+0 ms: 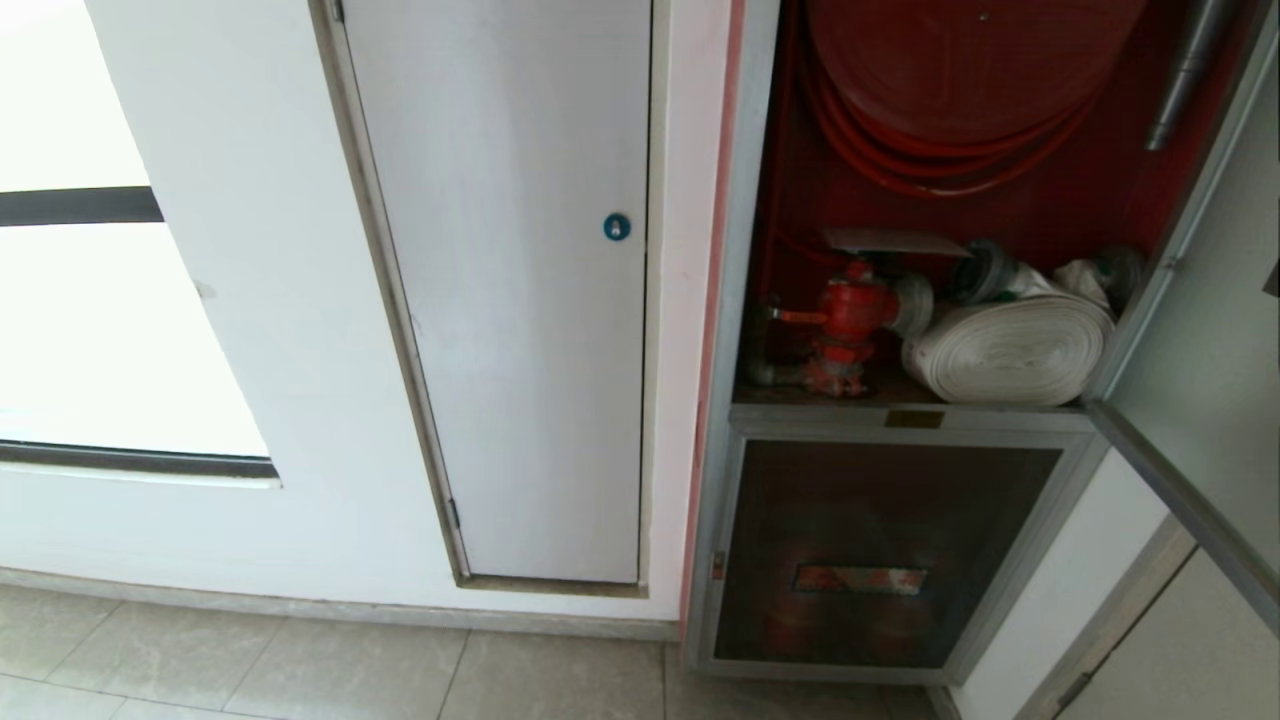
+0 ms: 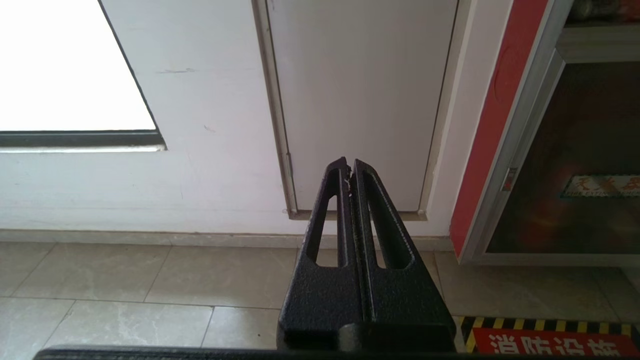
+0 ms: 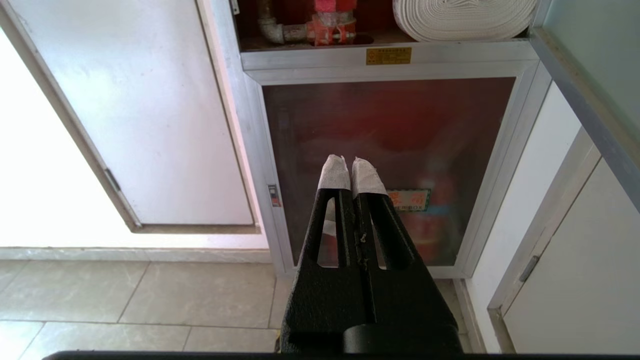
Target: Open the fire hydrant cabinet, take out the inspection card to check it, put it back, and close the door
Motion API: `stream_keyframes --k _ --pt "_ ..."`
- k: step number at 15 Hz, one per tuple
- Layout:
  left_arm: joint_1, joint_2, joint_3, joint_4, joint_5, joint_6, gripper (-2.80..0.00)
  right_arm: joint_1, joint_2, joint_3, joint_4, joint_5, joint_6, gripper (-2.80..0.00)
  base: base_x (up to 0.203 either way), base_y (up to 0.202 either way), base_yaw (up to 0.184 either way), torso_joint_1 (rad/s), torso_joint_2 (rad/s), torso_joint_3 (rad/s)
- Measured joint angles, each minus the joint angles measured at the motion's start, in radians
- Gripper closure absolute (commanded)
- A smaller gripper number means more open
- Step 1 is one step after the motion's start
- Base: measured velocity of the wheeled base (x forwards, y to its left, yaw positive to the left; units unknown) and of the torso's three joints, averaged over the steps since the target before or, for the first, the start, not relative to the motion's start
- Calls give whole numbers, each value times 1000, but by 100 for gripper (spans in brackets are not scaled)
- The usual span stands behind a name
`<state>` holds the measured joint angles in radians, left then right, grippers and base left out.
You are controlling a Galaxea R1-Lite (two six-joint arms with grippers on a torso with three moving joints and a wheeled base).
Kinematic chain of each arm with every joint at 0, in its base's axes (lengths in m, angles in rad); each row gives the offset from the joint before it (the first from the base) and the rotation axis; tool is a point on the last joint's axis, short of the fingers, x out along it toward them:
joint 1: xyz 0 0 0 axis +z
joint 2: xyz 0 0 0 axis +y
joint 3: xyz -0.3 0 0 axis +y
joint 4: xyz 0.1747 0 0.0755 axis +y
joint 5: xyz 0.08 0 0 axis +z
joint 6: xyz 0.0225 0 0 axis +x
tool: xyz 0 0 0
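light: daylight from window [image 1: 110, 330], blown out white | glare: washes nearby wall [image 1: 260, 260] pale | dim: cabinet [image 1: 950, 200] interior, dark red, shadowed | focus: wrist views sharp, head view slightly soft | distortion: verticals lean at edges

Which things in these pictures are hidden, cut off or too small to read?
- Head view: the hose reel is cut off by the top edge; the open door by the right edge.
- Head view: neither gripper shows.
- Right wrist view: the yellow plate has print too small to read.
- Left wrist view: the floor sign is cut off by the bottom edge.
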<state>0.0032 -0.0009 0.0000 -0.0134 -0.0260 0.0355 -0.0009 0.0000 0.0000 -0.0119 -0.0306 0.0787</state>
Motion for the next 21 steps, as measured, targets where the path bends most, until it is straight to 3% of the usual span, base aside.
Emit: stream_keyframes --k 16,21 --pt "0 0 0 0 0 0 0 1 43 -111 33 -6 0 0 0 0 0 0 0 0" --pt "0 0 0 0 0 0 0 0 215 -230 27 -97 -1 0 0 0 0 0 0 0"
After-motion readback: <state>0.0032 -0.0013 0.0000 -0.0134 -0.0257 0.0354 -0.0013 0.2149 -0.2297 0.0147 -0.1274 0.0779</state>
